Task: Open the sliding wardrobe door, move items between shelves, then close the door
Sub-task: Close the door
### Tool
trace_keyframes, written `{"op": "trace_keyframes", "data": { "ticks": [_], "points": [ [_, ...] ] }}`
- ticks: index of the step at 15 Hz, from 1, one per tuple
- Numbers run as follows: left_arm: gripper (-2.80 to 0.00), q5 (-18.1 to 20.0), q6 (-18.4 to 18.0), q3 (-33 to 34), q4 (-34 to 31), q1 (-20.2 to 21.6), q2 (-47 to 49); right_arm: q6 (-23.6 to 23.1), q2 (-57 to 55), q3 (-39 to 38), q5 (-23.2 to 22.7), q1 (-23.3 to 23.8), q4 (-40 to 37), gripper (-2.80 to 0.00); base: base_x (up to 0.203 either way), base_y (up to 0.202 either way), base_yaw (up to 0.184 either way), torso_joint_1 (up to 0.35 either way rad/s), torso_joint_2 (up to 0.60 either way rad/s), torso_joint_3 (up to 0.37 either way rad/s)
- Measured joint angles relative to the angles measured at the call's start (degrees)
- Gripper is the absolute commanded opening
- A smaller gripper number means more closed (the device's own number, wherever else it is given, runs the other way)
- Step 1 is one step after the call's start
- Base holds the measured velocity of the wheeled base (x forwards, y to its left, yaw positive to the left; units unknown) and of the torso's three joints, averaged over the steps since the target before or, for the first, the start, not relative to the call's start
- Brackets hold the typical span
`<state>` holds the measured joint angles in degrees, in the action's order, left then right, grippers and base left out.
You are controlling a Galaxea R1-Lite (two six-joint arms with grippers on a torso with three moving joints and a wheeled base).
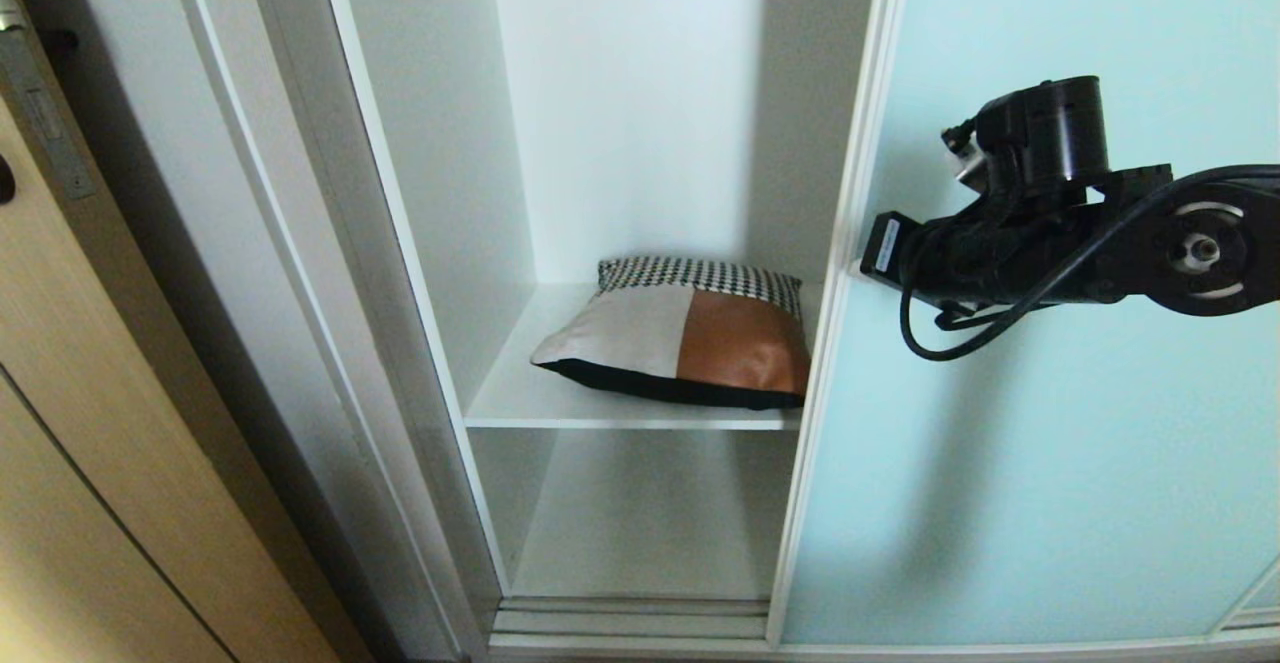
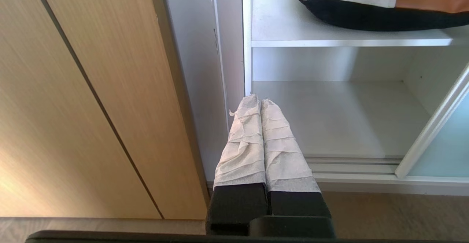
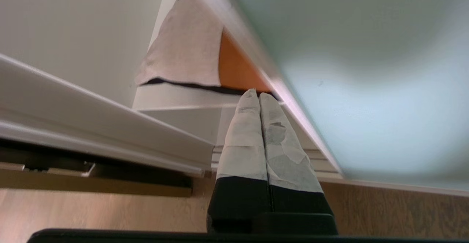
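Observation:
The sliding wardrobe door (image 1: 1050, 463), frosted pale aqua glass in a slim silver frame, covers the wardrobe's right part, and the left part stands open. A patchwork cushion (image 1: 690, 333) lies on a white shelf (image 1: 520, 405), its right end behind the door's frame; a lower shelf (image 1: 640, 533) is bare. My right arm (image 1: 1040, 233) reaches across the glass toward the door's left edge. My right gripper (image 3: 255, 93) is shut and empty, its tips beside the door frame (image 3: 256, 59), near the cushion (image 3: 190, 52). My left gripper (image 2: 256, 100) is shut and empty, low before the wardrobe's left wall.
A tan wooden door (image 1: 100, 423) with a metal latch plate (image 1: 40, 113) stands left of the wardrobe. The door tracks (image 1: 630, 618) run along the wardrobe's bottom. Brown wood-grain floor (image 2: 384, 213) lies in front.

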<state>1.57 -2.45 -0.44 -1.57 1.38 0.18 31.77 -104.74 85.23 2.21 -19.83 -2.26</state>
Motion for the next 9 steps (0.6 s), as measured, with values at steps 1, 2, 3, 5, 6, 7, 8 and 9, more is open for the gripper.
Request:
{"op": "trace_keyframes", "data": {
  "ticks": [1, 2, 3, 5, 6, 7, 8, 9],
  "points": [
    [-2.80, -0.01, -0.02, 0.00, 0.01, 0.02, 0.00, 0.00, -0.26, 0.41, 0.00, 0.13, -0.02, -2.80, 0.000, 0.000, 0.000, 0.000, 0.00, 0.000],
    [-2.80, -0.03, 0.00, 0.00, 0.00, 0.02, 0.00, 0.00, -0.49, 0.86, 0.05, 0.22, -0.02, -2.80, 0.000, 0.000, 0.000, 0.000, 0.00, 0.000],
    [-2.80, 0.00, 0.02, 0.00, 0.00, 0.02, 0.00, 0.04, -0.88, 1.32, 0.34, 0.27, 0.02, -2.80, 0.000, 0.000, 0.000, 0.000, 0.00, 0.000],
    [-2.80, -0.01, 0.02, 0.00, 0.00, 0.00, 0.00, 0.30, -1.61, 1.79, 1.39, 0.41, 0.00, -2.80, 0.000, 0.000, 0.000, 0.000, 0.00, 0.000],
    [-2.80, 0.00, 0.02, 0.00, 0.00, 0.00, 0.00, 0.92, -1.88, 1.96, 1.54, 0.44, -0.02, -2.80, 0.000, 0.000, 0.000, 0.000, 0.00, 0.000],
    [-2.80, -0.01, 0.00, 0.00, 0.01, 0.00, 0.00, 1.25, -2.18, 2.11, 1.62, 0.46, 0.00, -2.80, 0.000, 0.000, 0.000, 0.000, 0.00, 0.000],
    [-2.80, -0.01, 0.00, 0.00, 0.01, 0.00, 0.00, 1.26, -2.48, 2.30, 1.71, 0.44, -0.01, -2.80, 0.000, 0.000, 0.000, 0.000, 0.00, 0.000],
    [-2.80, -0.01, -0.02, 0.00, 0.00, 0.00, 0.00, 1.27, -2.80, 2.67, 1.67, 0.44, -0.08, -2.80, 0.000, 0.000, 0.000, 0.000, 0.00, 0.000]
  ]
}}
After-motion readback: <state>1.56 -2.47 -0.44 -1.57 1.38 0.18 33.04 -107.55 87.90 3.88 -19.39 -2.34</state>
